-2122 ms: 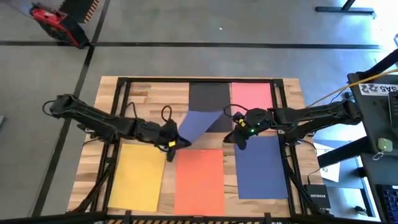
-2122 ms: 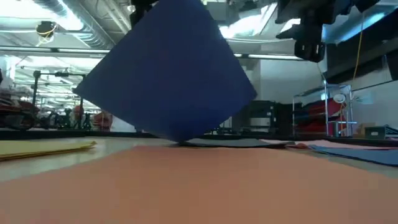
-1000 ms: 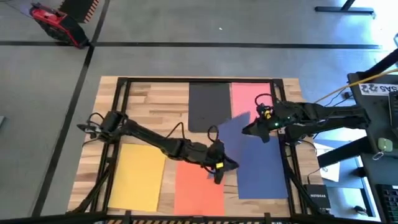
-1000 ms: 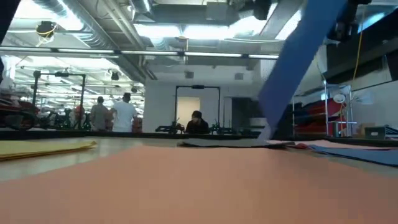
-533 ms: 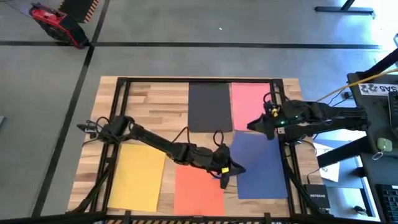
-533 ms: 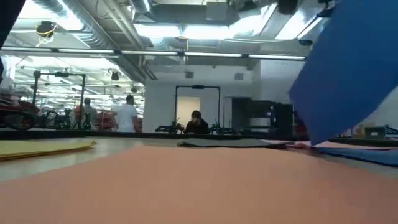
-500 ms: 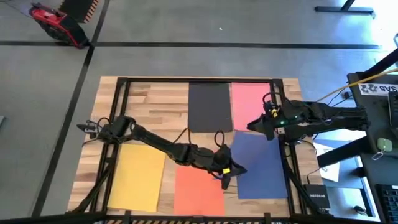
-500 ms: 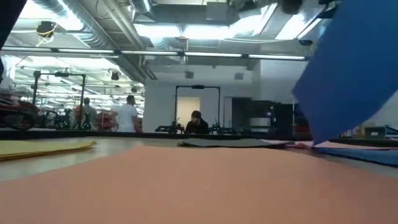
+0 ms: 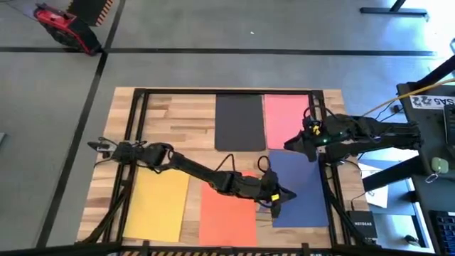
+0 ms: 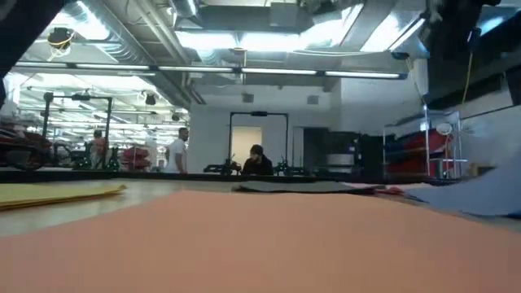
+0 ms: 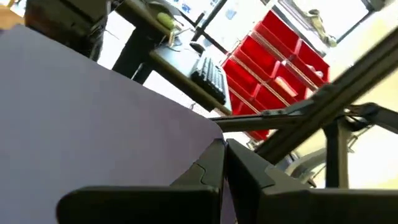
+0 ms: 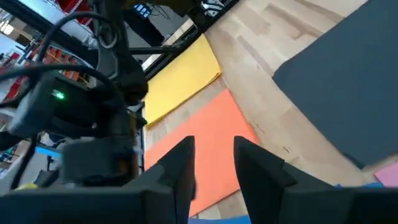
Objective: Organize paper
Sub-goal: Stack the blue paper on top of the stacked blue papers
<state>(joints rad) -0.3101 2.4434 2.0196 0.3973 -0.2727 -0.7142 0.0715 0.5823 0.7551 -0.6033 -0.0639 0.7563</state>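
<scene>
orange sheet [image 9: 227, 212]: nearest us in the low view, flat, front middle of the table [image 9: 174, 114]; yellow sheet [image 9: 158, 203] beside it toward the left arm's side.
left gripper [image 9: 276, 201]: reached right across the table, sits at the inner front edge of the blue sheet [image 9: 302, 186]. in the left wrist view we see its two dark fingers [image 11: 211, 168] pressed together with the sheet's edge between them, so we read it as pinching the blue sheet.
blue sheet: front right, lying nearly flat, long axis running front to back, same as its neighbours. its far end touches or overlaps the pink sheet [image 9: 286, 117]; we cannot tell which.
key relation: the sheet spreads away from the left fingers toward the right arm's side; the grip is on its near inner corner, so we judge any squaring-up pivots from there.
right gripper [image 9: 295, 144]: at the blue sheet's far end, near where it meets the pink. fingers [image 12: 180, 165] spread apart with nothing between them in its wrist view.
nearer arm: the right is nearer the far edge, the left holds the near edge.
far row: black sheet [image 9: 239, 122] and the pink one side by side at the back, both flat.
next move, our guess: let go and nudge the blue sheet into line with the orange.
</scene>
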